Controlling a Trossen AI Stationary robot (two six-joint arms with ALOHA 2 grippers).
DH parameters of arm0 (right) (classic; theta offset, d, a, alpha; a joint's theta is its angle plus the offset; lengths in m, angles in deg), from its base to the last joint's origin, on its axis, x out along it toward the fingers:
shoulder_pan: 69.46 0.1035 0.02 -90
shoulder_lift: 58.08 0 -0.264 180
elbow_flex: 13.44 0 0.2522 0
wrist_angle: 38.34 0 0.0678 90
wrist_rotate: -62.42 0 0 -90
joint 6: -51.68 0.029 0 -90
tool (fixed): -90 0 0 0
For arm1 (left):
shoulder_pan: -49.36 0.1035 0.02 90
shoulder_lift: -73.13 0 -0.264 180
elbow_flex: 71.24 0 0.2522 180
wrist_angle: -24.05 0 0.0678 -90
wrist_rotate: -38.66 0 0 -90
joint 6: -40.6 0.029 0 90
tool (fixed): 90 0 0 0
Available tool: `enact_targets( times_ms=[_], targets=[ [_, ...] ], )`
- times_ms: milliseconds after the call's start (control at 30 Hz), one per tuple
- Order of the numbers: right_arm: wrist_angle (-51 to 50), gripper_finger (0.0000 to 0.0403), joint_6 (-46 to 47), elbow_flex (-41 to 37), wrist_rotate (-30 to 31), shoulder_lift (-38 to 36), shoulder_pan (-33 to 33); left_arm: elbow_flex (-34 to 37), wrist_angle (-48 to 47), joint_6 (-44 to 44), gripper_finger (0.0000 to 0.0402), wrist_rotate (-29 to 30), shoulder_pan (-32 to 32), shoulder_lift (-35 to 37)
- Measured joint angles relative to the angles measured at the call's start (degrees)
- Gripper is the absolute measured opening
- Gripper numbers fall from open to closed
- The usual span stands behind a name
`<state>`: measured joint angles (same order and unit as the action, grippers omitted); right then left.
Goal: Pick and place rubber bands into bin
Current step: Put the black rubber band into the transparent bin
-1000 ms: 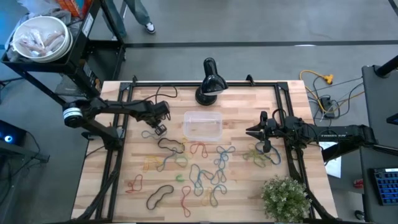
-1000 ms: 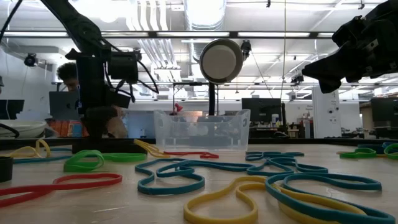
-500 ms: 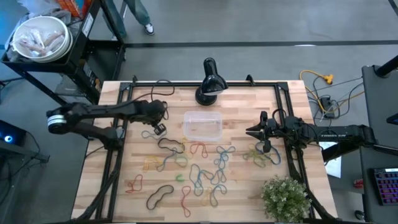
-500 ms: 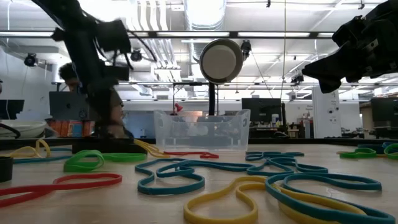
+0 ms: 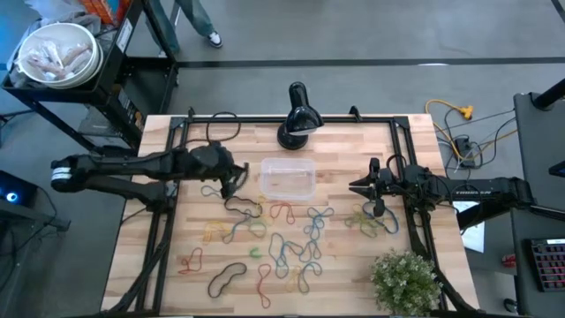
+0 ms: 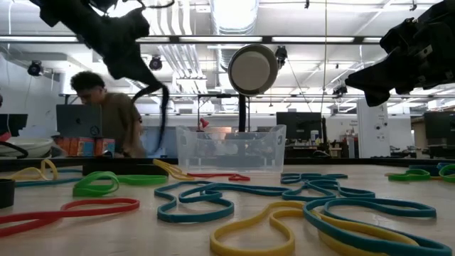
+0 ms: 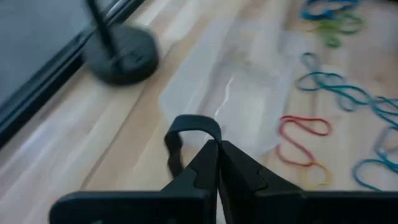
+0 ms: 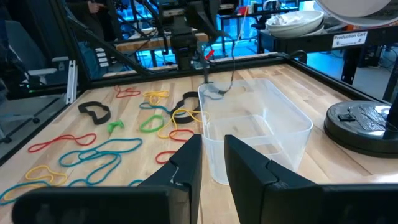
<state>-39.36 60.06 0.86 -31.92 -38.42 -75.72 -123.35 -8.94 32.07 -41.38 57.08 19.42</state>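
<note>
- Wooden desk (image 5: 353, 274) carries one clear bin (image 5: 287, 178) and more than a dozen loose rubber bands (image 5: 291, 238); the exact number I cannot tell.
- Left end effector (image 5: 235, 177) is just beside the bin's left side, above the desk, its fingers pressed together on one black rubber band (image 6: 163, 114) that hangs down as a long loop.
- One bin lies in the middle, long axis left to right, open side up.
- Loose bands lie flat, mostly in front of the bin.
- Right end effector (image 5: 365, 187) hovers right of the bin, fingers a little apart, holding nothing.
</note>
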Motion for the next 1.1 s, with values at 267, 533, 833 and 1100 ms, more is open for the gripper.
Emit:
enact_targets(
  times_ms=[267,533,833,1100],
  targets=[
    [0.0,0.0063,0.2,0.0,0.0,0.0,0.0,-0.1,11.6,5.4,0.0,-0.5,-1.9,-6.3],
    [0.0,0.0063,0.0,0.0,0.0,0.0,0.0,-1.2,20.7,10.3,0.0,-1.4,-1.9,-9.9],
    [-0.1,0.0063,-0.5,0.0,0.0,0.0,0.0,-3.4,31.1,15.0,0.0,-8.3,-2.0,-13.8],
    [-0.1,0.0063,-0.5,0.0,0.0,0.0,0.0,-4.6,30.7,15.1,0.0,-8.5,-2.0,-21.0]
  ],
)
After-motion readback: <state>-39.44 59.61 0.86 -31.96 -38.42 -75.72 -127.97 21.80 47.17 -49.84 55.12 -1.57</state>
